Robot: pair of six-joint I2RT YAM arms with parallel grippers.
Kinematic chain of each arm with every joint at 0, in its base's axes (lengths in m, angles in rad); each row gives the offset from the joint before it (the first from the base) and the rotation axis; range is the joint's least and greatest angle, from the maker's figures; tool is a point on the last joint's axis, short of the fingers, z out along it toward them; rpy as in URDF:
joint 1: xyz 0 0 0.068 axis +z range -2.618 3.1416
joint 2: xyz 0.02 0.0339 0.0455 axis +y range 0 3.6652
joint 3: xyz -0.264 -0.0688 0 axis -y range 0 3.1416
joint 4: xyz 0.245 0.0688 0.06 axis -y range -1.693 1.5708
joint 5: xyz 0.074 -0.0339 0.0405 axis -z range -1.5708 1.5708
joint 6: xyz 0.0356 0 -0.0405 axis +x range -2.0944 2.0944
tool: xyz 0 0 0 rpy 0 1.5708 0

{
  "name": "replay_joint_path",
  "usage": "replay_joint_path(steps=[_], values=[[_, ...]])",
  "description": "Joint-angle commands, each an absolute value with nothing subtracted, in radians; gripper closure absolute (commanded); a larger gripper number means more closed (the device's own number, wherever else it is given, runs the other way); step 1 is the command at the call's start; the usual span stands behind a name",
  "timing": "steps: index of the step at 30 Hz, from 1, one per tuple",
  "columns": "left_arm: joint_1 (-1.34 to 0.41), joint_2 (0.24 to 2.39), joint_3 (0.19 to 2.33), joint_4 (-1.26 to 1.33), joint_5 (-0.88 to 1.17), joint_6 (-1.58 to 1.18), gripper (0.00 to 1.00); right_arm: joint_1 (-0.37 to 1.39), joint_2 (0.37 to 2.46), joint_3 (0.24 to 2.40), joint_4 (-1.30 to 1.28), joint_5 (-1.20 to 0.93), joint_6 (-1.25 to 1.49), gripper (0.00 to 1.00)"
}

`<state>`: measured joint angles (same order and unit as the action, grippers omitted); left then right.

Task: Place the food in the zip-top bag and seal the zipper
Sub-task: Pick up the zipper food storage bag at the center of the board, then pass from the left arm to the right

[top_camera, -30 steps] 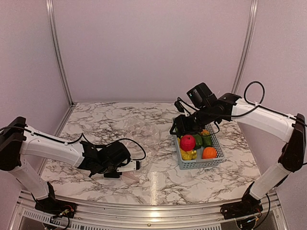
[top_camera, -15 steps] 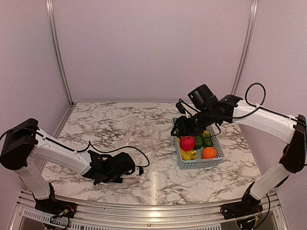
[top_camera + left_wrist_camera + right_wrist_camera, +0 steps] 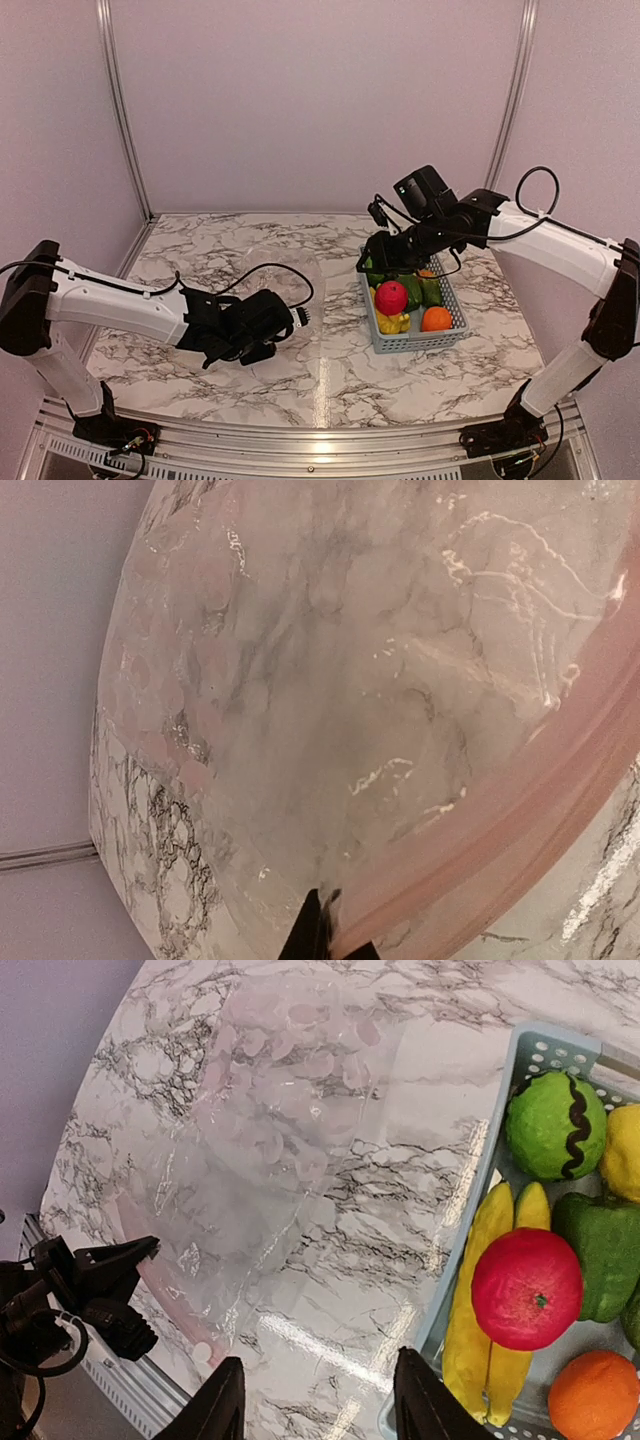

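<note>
Seen from above, the food (image 3: 405,298) lies piled in the grey-blue basket (image 3: 418,343). The right end effector (image 3: 378,262) hangs at the basket's far left corner, and the zip-top bag (image 3: 285,275) is only a faint sheen over the table (image 3: 340,385) left of the basket. The left wrist view adds that the left end effector (image 3: 322,935) is pinched shut on the bag's edge at the pinkish zipper (image 3: 520,810), while the right wrist view shows the right end effector's jaws parted and holding nothing, just left of the basket.
</note>
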<state>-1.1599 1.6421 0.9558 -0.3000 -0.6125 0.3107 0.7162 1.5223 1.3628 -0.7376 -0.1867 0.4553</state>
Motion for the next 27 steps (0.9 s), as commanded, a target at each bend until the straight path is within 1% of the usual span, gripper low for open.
replay_joint_path(steps=[1,4,10,15,18,23,27], values=[[-1.148,1.566,1.057,-0.437,-0.528,0.082,0.97,0.703,1.556,1.484,-0.757,-0.158,0.425,0.52],[-1.139,1.559,1.142,-0.49,-0.497,-0.008,1.0,0.703,1.588,1.524,-0.755,-0.175,0.429,0.52],[-1.066,1.577,1.313,-0.557,-0.464,-0.239,1.0,0.71,1.607,1.558,-0.703,-0.23,0.462,0.52],[-0.99,1.599,1.416,-0.565,-0.325,-0.401,1.0,0.754,1.643,1.642,-0.705,-0.22,0.447,0.52],[-0.971,1.595,1.449,-0.52,-0.276,-0.458,1.0,0.804,1.666,1.689,-0.698,-0.202,0.427,0.52],[-0.961,1.582,1.47,-0.469,-0.242,-0.5,1.0,0.851,1.686,1.714,-0.621,-0.23,0.431,0.5],[-0.96,1.554,1.45,-0.413,-0.192,-0.504,1.0,0.856,1.72,1.753,-0.593,-0.241,0.446,0.45]])
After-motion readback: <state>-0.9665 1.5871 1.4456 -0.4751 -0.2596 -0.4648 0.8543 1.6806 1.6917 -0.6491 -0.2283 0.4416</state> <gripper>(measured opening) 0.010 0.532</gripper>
